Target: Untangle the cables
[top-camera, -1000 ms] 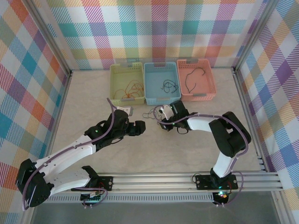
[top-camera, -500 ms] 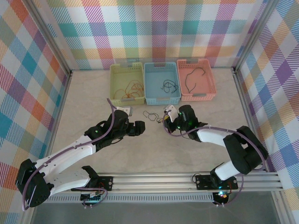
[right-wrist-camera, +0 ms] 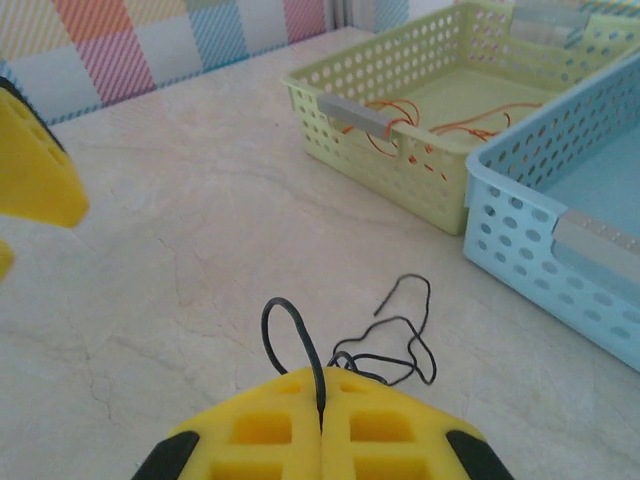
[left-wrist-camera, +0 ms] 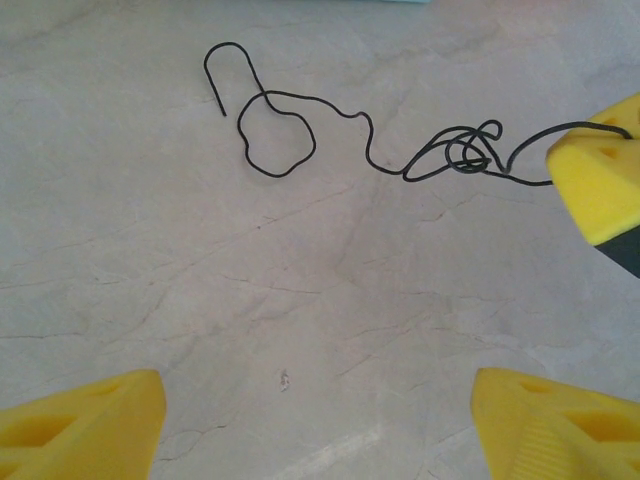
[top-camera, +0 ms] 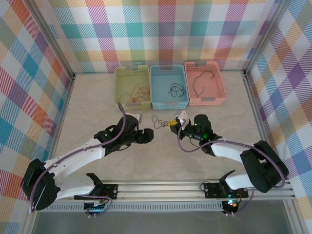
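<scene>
Right fingers (right-wrist-camera: 262, 436) pinching black cable (right-wrist-camera: 283, 301), left fingers (left-wrist-camera: 85, 425) spread, cable lying loose ahead of them

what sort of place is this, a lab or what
Most likely a robot test cell: plaid walls on a metal frame, a left arm and right arm bolted to a rail, and a row of plastic baskets.

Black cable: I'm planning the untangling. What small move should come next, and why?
Probably lower the open left pincer onto the loose hooked end of the black cable; the right pincer, shut on it beside the knot, could then pull the loops straight.
</scene>
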Tool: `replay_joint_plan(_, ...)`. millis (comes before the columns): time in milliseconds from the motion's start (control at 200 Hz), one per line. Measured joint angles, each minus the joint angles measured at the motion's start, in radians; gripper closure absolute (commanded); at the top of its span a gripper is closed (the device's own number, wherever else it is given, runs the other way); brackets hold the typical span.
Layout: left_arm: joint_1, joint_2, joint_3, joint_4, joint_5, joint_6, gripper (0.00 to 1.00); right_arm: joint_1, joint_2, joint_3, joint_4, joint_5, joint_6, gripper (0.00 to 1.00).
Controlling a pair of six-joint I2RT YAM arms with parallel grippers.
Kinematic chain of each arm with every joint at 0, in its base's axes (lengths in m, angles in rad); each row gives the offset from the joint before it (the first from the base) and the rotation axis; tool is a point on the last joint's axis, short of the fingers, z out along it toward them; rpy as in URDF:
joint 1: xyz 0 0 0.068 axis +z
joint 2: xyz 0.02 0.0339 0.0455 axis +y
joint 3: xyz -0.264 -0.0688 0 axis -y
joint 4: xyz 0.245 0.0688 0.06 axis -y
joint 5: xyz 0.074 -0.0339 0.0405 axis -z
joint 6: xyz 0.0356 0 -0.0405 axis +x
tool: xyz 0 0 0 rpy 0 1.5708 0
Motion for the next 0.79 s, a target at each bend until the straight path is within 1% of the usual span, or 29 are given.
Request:
replay_joint_plan(115, 0.0, 0.015, 0.0, 0.017, 0.008, 0.001, 0.21, 0.0, -0.019, -0.022, 0.044, -0.008, 0.009, 1.0)
replay_joint_plan(240, 0.0, 0.032, 0.0, 0.022, 0.017, 0.005, 0.21, 0.0, -0.034, -0.031, 0.092, -0.015, 0.055, 1.0)
replay_joint_plan(490, 0.0, 0.039, 0.0, 0.076, 0.052, 0.027, 0.23, 0.0, -0.127, -0.044, 0.159, -0.034, 0.203, 1.0)
replay_joint_plan(795, 0.0, 0.039, -0.012, 0.119, 0.087, 0.046, 0.26, 0.0, -0.261, -0.043, 0.167, -0.09, 0.362, 1.0)
